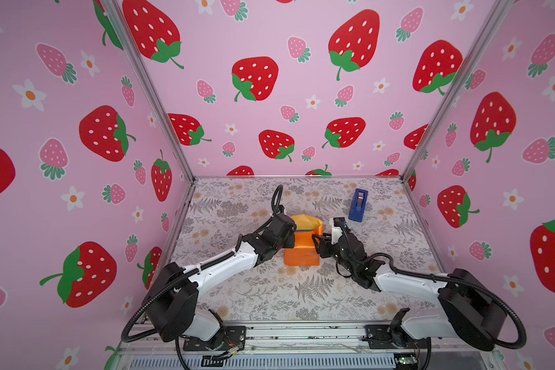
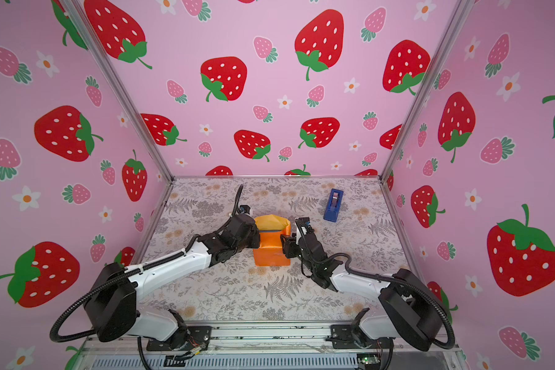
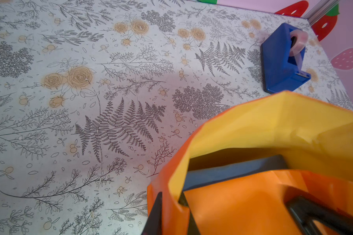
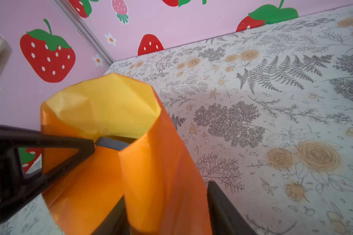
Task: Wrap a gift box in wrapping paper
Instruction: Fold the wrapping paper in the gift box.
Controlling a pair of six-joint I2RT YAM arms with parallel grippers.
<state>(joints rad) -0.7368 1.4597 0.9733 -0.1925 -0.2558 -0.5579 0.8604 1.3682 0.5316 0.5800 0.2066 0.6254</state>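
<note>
- The box sits near the middle of the desk, between the two hands. It stands inside the paper, and only a dark blue strip of its top shows.
- The paper covers the box's sides with its glossy orange face outward. It rises above the box's top as an open, creased collar, pale yellow inside.
- The tallest part of that collar stands at the far side of the box.
- The left hand is at the box's left side, nearly closed and pinching a fold of the paper. In the left wrist view one finger lies outside the orange wall, and a dark sliver of the other shows just inside it.
- The right hand is at the box's right side with its fingers standing apart.
- In the right wrist view an upright orange fold stands between those fingers. One finger sits just beside the fold's inner side. The other finger sits just beside the fold's outer side.
- A blue tape dispenser with a clear roll stands behind the box and to its right, apart from the box and the paper.
</note>
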